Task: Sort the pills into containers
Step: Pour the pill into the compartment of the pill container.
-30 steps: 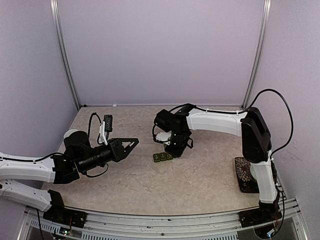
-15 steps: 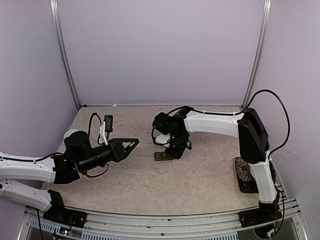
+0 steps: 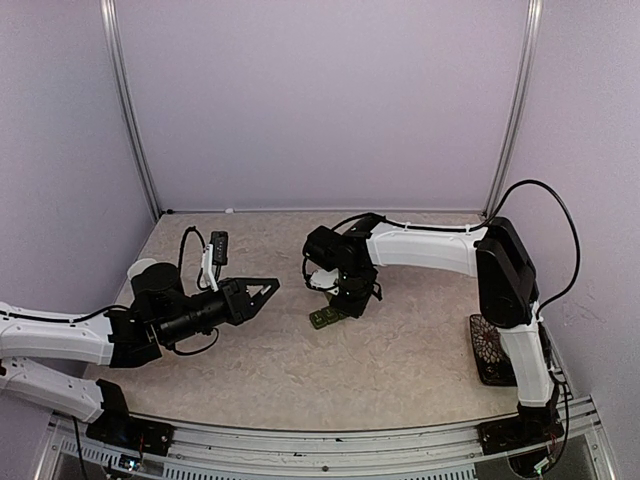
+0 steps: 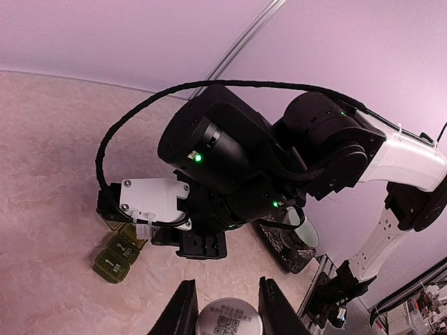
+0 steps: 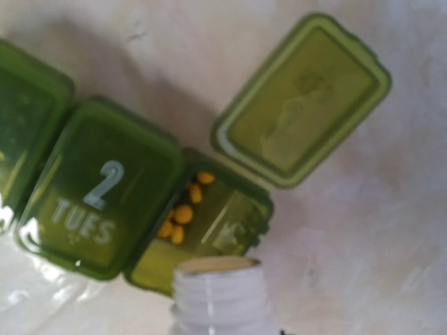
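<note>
Our right gripper [image 3: 338, 304] holds a bottle [image 5: 218, 296] over the box [image 3: 322, 319], lying left-near to right-far; our left gripper [image 4: 226, 306] pinches a cap [image 4: 225, 322].

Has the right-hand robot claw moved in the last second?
Yes. The right gripper slid slightly left, away from the dark patterned mat on the right, now covering more of the small dark green plastic pill-box strip.
</note>
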